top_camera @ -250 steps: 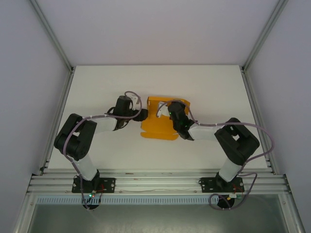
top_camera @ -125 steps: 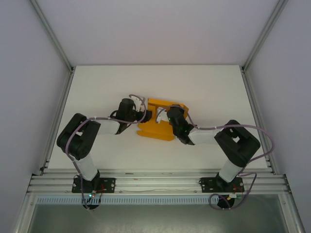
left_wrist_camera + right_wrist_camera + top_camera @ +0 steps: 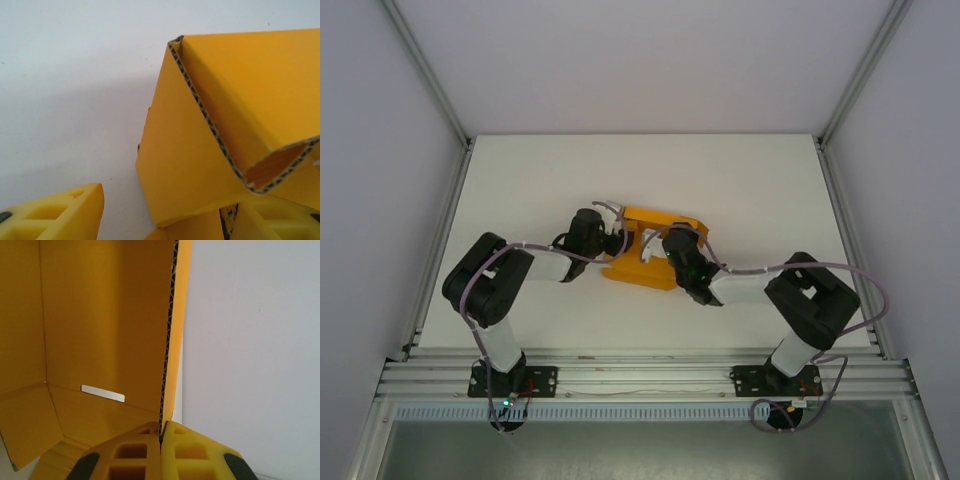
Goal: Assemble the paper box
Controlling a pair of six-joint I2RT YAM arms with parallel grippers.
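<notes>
White table [image 3: 740,180] surface is spreading out on every side of the work, leaving open room toward the far edge and toward both side rails. Aluminium framing [image 3: 640,378] is running along the near edge, where the two arm bases are sitting. Slanted posts are bounding the left and right sides, with pale walls behind them. Purple cables [image 3: 868,290] are looping off the right arm's elbow, well apart from the card.

The arms and the box are crowding the middle. Both forearms are reaching inward and meeting at the paper box [image 3: 638,270], which is sitting near the table's centre between the two wrists. The left gripper [image 3: 618,243] is pointing at its left side, and the right gripper [image 3: 656,248] is sitting over its middle.

Seen from the left wrist, the left gripper [image 3: 172,212] is holding its jaws apart around a raised corner of the box [image 3: 200,150]. One yellow finger [image 3: 60,215] is sitting clear of the card with white table showing between them; the other is lying just beside the folded wall.

Seen from the right wrist, the right gripper [image 3: 161,432] is pinching tight on the fluted edge of an upright wall [image 3: 100,315].

Orange-yellow corrugated card is standing partly folded, its walls up and one flap doubling over at the corner. A thin white slot [image 3: 102,393] is showing low on an inner panel.
</notes>
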